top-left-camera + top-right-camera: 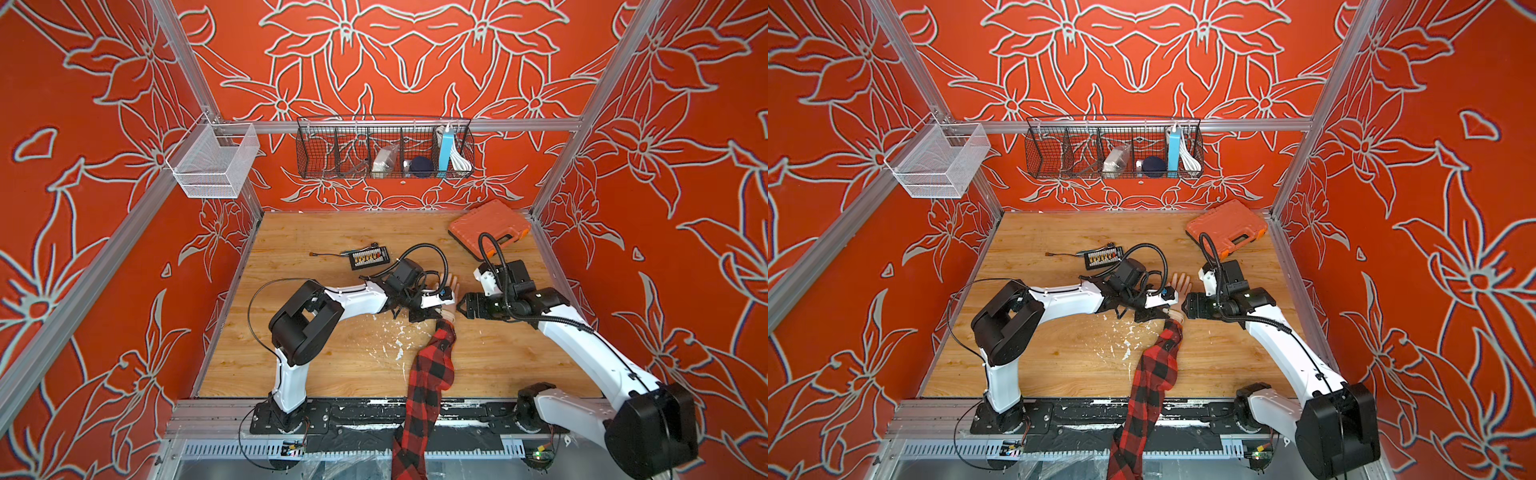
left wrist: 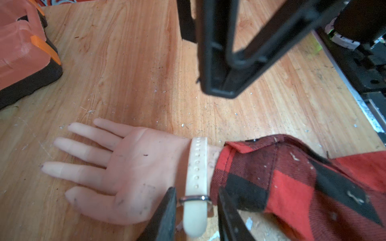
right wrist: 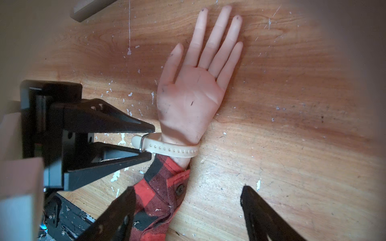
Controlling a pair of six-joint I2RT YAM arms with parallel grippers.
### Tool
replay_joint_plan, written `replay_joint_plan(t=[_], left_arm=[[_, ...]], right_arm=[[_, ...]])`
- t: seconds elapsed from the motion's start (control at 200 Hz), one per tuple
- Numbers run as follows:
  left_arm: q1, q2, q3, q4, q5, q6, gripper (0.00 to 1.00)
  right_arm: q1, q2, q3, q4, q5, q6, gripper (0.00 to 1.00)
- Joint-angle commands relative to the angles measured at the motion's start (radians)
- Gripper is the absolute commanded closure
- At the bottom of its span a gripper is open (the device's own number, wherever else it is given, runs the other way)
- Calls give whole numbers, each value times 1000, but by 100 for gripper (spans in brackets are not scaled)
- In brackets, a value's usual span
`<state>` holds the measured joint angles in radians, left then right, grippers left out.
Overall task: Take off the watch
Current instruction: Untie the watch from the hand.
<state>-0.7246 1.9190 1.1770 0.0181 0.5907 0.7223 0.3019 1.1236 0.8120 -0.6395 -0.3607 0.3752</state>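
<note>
The watch [image 2: 197, 167] strap is a cream, rubbery band, matt, with a row of small round dimples. A thin ring [image 2: 194, 198] of shiny metal loops it. The dummy hand [image 2: 133, 169] looks like smooth soft plastic, dulled by dark smudges. The sleeve [image 2: 292, 187] is woven check cloth, fuzzy and flecked with white crumbs. The table [image 2: 135, 73] is wood-grained with a low sheen, scratched and speckled with white chips. The case [image 2: 18, 52] is moulded orange plastic, matt. My left gripper [image 2: 196, 188] and right gripper [image 3: 188, 187] are black plastic, matt.
</note>
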Motion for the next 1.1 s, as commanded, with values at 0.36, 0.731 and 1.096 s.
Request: replay_joint_plan(t=[0.36,0.731,1.096], left_arm=[[12,-51,-78,56,-46,7,76],[42,-114,-103,101,2,-48,79],[62,-175,-130,111,3,-63,82]], right_arm=[[-5,9,-2,38,-69,-37,19],[48,-41,-94,169,-45,-125,22],[49,-22,-99,182,-12,-106,21]])
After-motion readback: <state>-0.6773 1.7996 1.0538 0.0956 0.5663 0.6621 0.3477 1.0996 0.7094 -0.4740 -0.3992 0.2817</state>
